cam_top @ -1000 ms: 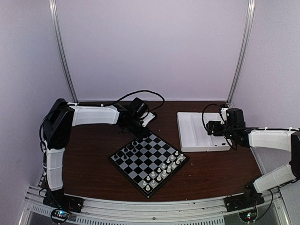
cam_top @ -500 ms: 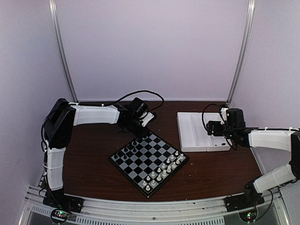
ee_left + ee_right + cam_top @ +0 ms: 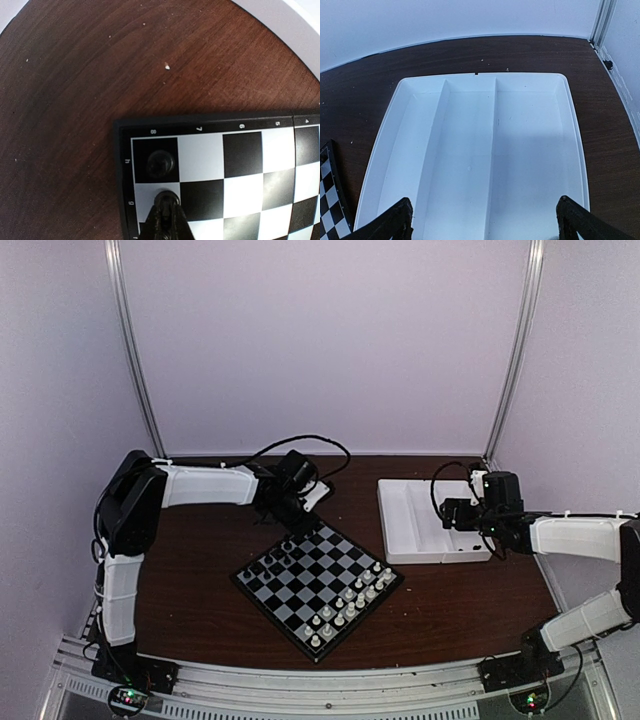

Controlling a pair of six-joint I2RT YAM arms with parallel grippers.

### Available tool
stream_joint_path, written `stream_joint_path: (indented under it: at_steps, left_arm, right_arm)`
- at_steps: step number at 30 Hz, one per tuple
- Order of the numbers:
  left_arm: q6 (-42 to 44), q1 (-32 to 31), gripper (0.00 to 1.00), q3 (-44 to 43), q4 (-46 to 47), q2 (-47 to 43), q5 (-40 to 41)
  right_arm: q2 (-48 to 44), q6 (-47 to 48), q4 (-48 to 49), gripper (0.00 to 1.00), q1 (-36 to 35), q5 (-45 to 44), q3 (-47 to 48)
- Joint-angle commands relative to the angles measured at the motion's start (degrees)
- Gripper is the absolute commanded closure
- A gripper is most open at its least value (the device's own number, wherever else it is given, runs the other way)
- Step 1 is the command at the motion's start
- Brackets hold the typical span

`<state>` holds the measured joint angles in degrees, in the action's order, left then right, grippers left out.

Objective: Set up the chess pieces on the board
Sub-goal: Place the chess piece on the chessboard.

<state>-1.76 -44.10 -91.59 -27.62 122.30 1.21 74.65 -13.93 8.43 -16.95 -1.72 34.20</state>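
Board [image 3: 312,578] left of tray [image 3: 415,522]; chess pieces [image 3: 270,565] on it, apparently.

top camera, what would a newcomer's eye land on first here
The tilted chessboard at mid-table, white pieces lining its near-right edge and black pieces its far-left. Next, the left gripper pinched shut on a black piece at the board's far corner, and the right gripper open over a white tray on the right.

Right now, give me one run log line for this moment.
left gripper: shut on black piece, beside board corner | right gripper: open, over white tray
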Motion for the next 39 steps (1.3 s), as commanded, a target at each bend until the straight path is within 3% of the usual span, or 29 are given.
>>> stream_joint_path:
  at_steps: [1, 27, 39]
  left_arm:
    - [0.4, 0.8, 1.00, -1.9, 0.4, 1.0, -0.7]
    - [0.8, 0.9, 1.00, -2.9, -0.8, 1.0, 0.5]
    - [0.7, 0.9, 0.87, -3.6, -0.9, 0.9, 0.6]
  right_arm:
    - [0.4, -0.8, 0.6, 0.01, 0.3, 0.5, 0.4]
    - [0.7, -0.9, 0.7, 0.01, 0.5, 0.8, 0.6]
    - [0.9, -1.0, 0.7, 0.01, 0.5, 1.2, 0.6]
